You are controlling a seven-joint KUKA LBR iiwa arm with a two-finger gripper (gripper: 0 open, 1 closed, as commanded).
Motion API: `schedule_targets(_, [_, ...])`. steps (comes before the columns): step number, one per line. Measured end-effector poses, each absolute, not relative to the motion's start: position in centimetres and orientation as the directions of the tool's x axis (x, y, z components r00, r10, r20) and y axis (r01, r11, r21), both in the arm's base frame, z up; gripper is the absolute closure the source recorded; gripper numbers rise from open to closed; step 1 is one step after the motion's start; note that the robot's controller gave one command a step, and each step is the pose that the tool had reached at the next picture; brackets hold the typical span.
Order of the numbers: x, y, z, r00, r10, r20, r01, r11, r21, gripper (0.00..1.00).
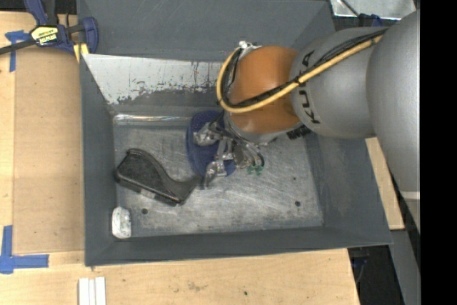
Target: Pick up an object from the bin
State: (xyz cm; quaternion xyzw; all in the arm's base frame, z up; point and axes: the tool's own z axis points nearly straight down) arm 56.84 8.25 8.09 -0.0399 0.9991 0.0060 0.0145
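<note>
My gripper (pixel 223 162) reaches down to the bin floor near the middle, partly under the arm's orange cover. It stands over a dark blue, soft-looking thing (pixel 198 144) that lies just left of it, and blue shows at the fingertips. A black angled handle-shaped thing (pixel 151 177) lies to the left, its right end close to the gripper. A small green bit (pixel 255 166) shows right beside the gripper.
A small pale grey lump (pixel 121 222) lies in the bin's front left corner. The arm with its orange cover and yellow cable comes in from the right and hides the bin's back right part.
</note>
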Motion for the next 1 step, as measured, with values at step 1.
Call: schedule_targets(1, [57.8, 8.04, 22.19, -0.997, -0.073, -0.012, -0.073, 0.997, 0.001, 1.0])
